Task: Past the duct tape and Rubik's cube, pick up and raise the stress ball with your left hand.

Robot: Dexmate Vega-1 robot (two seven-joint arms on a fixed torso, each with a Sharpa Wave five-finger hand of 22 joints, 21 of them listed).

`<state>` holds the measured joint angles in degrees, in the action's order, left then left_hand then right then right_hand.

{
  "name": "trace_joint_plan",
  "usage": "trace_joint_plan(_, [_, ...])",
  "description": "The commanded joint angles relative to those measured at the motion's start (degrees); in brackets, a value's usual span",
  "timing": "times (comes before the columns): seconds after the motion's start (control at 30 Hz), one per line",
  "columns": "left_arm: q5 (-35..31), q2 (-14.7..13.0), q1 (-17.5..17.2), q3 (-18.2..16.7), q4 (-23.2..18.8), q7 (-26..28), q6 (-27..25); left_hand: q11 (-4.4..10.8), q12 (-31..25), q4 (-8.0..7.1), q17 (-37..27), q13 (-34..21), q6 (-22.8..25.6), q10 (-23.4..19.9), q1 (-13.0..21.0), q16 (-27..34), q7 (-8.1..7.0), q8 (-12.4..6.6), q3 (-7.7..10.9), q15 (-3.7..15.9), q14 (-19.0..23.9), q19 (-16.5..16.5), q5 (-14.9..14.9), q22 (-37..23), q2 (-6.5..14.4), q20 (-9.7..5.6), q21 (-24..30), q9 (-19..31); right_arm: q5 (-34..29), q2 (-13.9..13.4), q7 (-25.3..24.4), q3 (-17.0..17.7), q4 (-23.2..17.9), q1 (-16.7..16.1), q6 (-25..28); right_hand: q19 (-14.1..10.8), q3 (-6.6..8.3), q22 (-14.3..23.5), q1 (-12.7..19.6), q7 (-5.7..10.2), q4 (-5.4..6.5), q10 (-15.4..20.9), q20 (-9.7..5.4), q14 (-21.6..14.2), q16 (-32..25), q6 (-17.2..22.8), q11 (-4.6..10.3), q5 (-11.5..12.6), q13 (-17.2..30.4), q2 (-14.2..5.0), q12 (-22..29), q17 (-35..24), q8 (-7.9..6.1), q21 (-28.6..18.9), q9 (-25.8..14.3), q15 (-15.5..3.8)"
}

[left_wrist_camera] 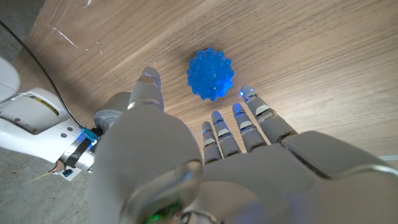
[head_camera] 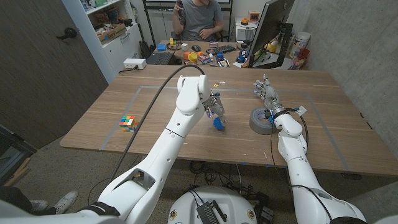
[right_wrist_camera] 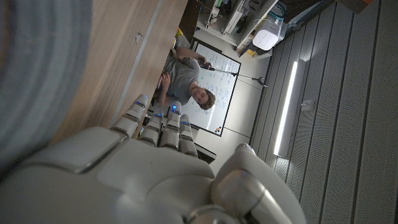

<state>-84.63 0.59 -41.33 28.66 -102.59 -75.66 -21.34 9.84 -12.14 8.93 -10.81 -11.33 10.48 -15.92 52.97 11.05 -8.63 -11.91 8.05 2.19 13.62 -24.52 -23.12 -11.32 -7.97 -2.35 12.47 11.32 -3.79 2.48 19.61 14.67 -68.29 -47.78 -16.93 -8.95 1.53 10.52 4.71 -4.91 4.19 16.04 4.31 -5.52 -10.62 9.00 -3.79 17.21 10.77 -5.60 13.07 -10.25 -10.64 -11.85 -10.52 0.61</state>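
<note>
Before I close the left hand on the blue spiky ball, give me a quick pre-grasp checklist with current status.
1. Left hand empty, fingers apart: ok.
2. Stress ball lies on the wooden table, just beyond the fingertips, not yet touched: ok.
3. Ball between thumb and fingers: not ok; it sits ahead of them in the left wrist view, so advance first.
4. Duct tape clear of the ball: ok, it lies apart beside the right hand.
5. Rubik's cube clear: ok, far on the other side.
6. Height of the left hand above the table: cannot tell.
</note>
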Motion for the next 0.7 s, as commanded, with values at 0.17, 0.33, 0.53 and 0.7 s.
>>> trace_joint_plan(0.17, [-7.39,0.37,-0.79,1.76,2.05,2.09,4.36,0.58,-0.49,-0.49,-0.11,-0.24,1.72,-0.83,0.68,0.25,-0.32,-0.85,-0.16,7.58,0.46,-0.03,-0.37,-0.35,0.35,-3.98,0.3,0.1,0.16,0.37,-0.06,0.8,0.15,0.44,1.02,0.09,0.07,0.12,0.44,-0.1,-0.36,-0.25,0.4,0.19,0.1,-0.24,0.18,0.33,0.23,-0.61,0.03,-0.25,-0.21,0.1,-0.18,-0.12])
trace_joint_plan(0.33, [-7.62,0.1,-1.12,2.22,2.09,4.01,6.61,1.1,-0.93,-0.85,-0.14,-0.25,2.75,-2.12,0.27,0.56,-0.47,-1.12,-0.35,8.06,1.34,-0.33,-0.45,-0.41,0.54,-4.13,0.52,0.11,0.21,0.6,-0.25,1.1,-0.01,0.55,1.63,0.09,0.07,0.12,0.46,-0.07,-0.38,-0.27,0.44,0.21,0.09,-0.25,-0.06,0.33,0.23,-0.61,0.02,-0.25,-0.22,0.11,-0.18,-0.13])
trace_joint_plan(0.53, [-7.6,0.6,-1.17,2.05,2.28,4.81,7.69,1.31,-1.19,-1.08,-0.14,-0.25,4.81,-3.19,0.07,0.87,-0.8,-1.71,-0.52,8.73,2.51,-1.11,-0.56,-0.46,0.75,-4.37,0.95,0.12,0.16,0.79,-0.38,1.44,-0.39,0.63,2.73,0.12,0.07,0.12,0.48,-0.16,-0.41,-0.32,0.45,0.35,0.12,-0.23,0.27,0.34,0.23,-0.6,0.0,-0.26,-0.25,0.12,-0.18,-0.07])
trace_joint_plan(0.7, [-6.95,0.83,-1.35,1.79,2.38,5.63,8.5,1.88,-1.7,-1.0,-0.13,-0.25,6.17,-5.1,0.59,1.23,-0.79,-1.98,-0.43,9.42,4.06,-2.08,-0.7,-0.51,1.13,-4.54,1.43,0.12,0.25,0.79,-0.23,1.72,0.09,0.91,2.39,0.2,0.07,0.12,0.49,-0.12,-0.44,-0.49,0.38,0.5,0.15,-0.3,0.3,0.34,0.23,-0.59,-0.06,-0.26,-0.24,0.16,-0.18,-0.04])
